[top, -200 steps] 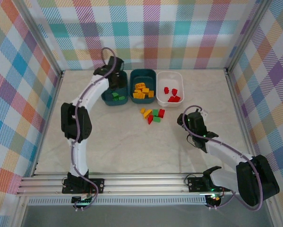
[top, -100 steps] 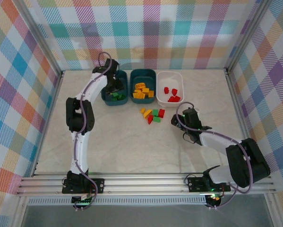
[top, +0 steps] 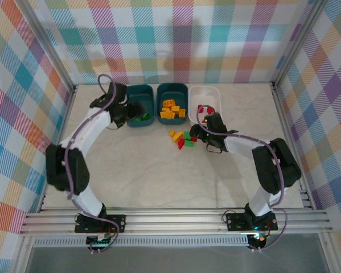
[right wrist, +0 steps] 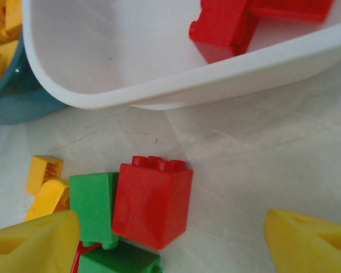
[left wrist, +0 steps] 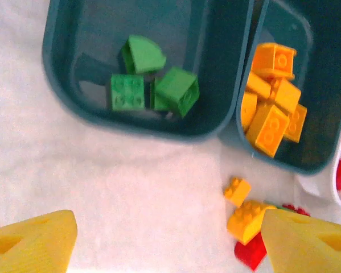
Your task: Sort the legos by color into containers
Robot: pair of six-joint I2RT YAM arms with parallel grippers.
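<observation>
The left gripper (left wrist: pixel 169 227) is hovering wide open and empty. The left teal tub (left wrist: pixel 59 62), at its 12 o'clock, is holding green legos (left wrist: pixel 153 85). The right gripper (right wrist: pixel 171 222) is gaping just as wide, gripping nothing, over a loose red lego (right wrist: pixel 153 202) on the worktop (right wrist: pixel 261 153), at 6 o'clock of the white tub (right wrist: pixel 102 62). Yellow-orange legos (left wrist: pixel 272 111) are lying in the middle teal tub (left wrist: pixel 324 40).

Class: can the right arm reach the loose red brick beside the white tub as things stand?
Probably yes: the right gripper hangs open right over the red brick, its top uncovered, though a green brick presses against one side.
</observation>
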